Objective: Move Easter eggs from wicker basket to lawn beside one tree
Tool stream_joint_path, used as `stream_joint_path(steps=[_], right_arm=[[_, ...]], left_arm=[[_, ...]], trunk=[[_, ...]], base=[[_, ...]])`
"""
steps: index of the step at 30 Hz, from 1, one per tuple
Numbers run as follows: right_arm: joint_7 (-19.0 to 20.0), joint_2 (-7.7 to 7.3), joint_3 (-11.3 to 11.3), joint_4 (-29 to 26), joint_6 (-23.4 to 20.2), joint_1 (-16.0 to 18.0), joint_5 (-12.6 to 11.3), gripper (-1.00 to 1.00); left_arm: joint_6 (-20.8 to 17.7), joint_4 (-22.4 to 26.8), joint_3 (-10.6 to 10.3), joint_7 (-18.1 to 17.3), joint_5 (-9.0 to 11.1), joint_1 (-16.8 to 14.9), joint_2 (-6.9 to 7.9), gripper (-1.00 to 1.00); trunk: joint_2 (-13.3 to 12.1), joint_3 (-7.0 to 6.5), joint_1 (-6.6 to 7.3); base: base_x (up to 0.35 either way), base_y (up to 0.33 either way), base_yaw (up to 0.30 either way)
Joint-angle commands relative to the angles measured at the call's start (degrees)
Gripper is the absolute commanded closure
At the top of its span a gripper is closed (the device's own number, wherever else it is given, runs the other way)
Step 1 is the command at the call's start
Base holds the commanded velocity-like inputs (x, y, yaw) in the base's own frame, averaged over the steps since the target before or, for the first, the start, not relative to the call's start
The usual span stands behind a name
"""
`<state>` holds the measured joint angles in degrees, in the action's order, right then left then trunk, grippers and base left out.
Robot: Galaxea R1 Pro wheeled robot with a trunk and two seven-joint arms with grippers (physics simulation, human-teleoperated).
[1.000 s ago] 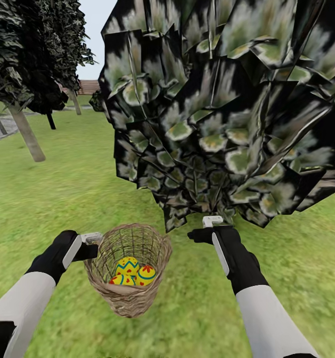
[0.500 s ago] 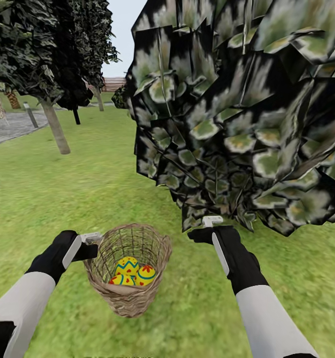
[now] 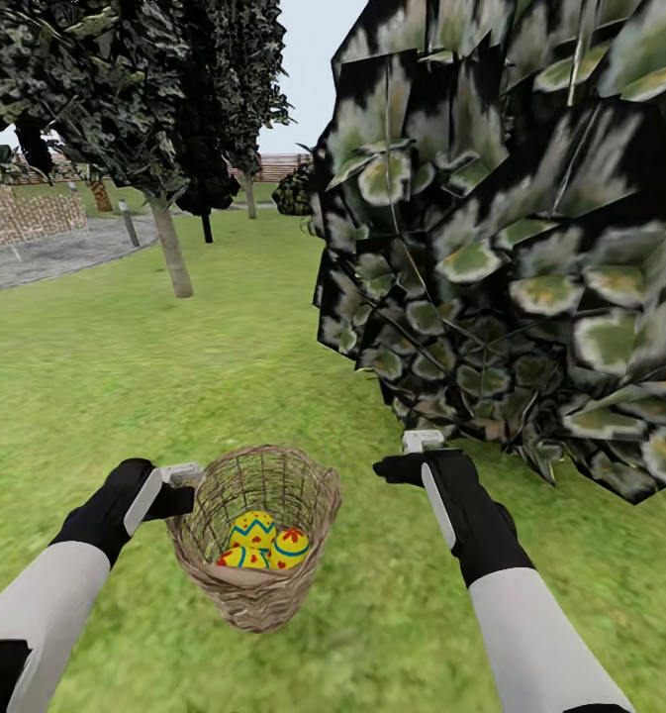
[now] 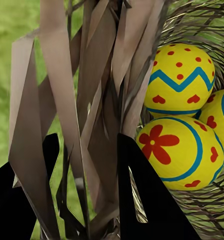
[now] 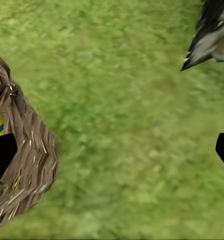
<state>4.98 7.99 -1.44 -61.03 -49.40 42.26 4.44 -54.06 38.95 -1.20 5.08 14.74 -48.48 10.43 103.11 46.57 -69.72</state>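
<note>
View swung left; foliage slid right. Basket [image 3: 256,535], three eggs [image 3: 260,543] inside: left gripper [image 3: 179,476] clamped on its rim. Right gripper [image 3: 420,442]: fingers apart, empty. Keep your carry level.

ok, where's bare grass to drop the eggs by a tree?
Free: green lawn between the round brown wicker basket and the grey-trunked tree. Crowded: right side, where the dark pointed-leaf canopy hangs low over the right gripper.
</note>
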Motion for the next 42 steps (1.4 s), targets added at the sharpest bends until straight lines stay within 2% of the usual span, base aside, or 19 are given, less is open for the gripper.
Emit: stream_joint_path(steps=[1, 42], right_arm=[[0.5, 0.01, 0.0, -0.1, -0.3, 0.0, 0.5, -1.00], [0.5, -0.01, 0.0, 0.0, -0.3, 0.0, 0.5, -1.00]], left_arm=[[-0.2, 0.1, -0.1, 0.5, 1.2, 0.0, 0.03, 1.00], [-0.2, 0.0, -0.1, 0.5, 1.2, 0.0, 0.03, 1.00]], trunk=[[0.0, 0.05, 0.01], [0.0, 0.05, 0.01]], base=[[0.000, 0.000, 0.297], [0.000, 0.000, 0.297]])
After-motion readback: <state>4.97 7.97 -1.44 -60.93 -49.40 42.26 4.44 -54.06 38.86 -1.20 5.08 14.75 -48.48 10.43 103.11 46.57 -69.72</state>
